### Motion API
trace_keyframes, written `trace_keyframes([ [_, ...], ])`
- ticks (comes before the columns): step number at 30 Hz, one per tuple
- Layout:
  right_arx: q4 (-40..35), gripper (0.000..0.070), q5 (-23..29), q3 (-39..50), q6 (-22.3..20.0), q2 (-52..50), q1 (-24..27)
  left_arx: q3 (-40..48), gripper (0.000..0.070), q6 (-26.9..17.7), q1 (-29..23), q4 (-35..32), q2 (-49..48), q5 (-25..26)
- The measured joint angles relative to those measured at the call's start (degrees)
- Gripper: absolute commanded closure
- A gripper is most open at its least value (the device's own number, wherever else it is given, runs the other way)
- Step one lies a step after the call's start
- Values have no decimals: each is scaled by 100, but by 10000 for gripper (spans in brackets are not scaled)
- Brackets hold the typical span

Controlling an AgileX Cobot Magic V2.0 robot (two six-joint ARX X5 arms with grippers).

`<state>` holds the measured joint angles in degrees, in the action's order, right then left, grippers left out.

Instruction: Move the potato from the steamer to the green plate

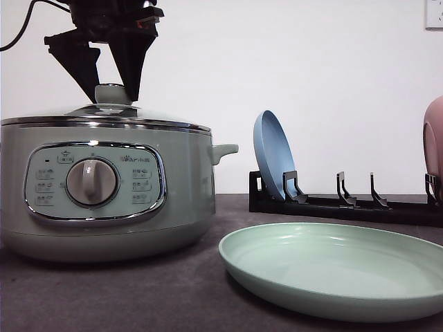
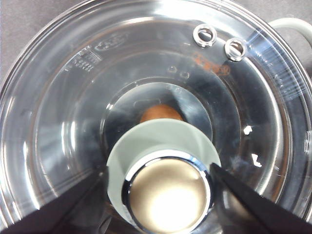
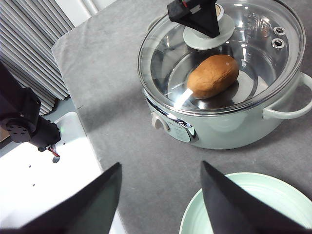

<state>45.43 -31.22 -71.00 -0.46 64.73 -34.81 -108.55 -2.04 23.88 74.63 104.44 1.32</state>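
i have my left gripper (image 1: 113, 86) straddling the knob (image 2: 163, 175) of the glass lid (image 3: 222, 53), one finger on each side of it, spread about as wide as the knob's collar, and from the left wrist view i cannot tell whether the pads are pressing it or just alongside; nothing is lifted, since the lid sits flat on the rim of the steamer (image 1: 104, 187). so i judge i am at the first step, opening the pot. the potato (image 3: 213, 75) lies inside on the steamer floor, seen through the glass, roughly under the knob and a little off to one side. my right gripper (image 3: 161, 195) hangs about half open and empty over the grey table (image 3: 112, 87), just beside the near rim of the green plate (image 1: 332, 270), which lies flat to the right of the steamer with nothing on it. next i should close firmly on the knob and raise the lid straight up, then carry it aside, so the right hand can reach the potato.
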Motion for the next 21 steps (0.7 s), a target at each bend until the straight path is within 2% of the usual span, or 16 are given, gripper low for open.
trace_keyframes([
  [3,-2,382,0,0,-22,0,0,0,332,2,0,32,0,2],
  [7,-2,382,0,0,-59,0,0,0,430,2,7,59,0,19],
  [12,-2,382,0,0,-72,0,0,-4,463,0,28,59,0,8],
  [15,-2,382,0,0,-80,0,0,-9,594,-3,28,62,0,7],
  [18,-2,382,0,0,-80,0,0,-26,694,-40,31,79,0,6],
  [21,-2,382,0,0,-80,0,0,-33,691,-44,31,99,0,4],
])
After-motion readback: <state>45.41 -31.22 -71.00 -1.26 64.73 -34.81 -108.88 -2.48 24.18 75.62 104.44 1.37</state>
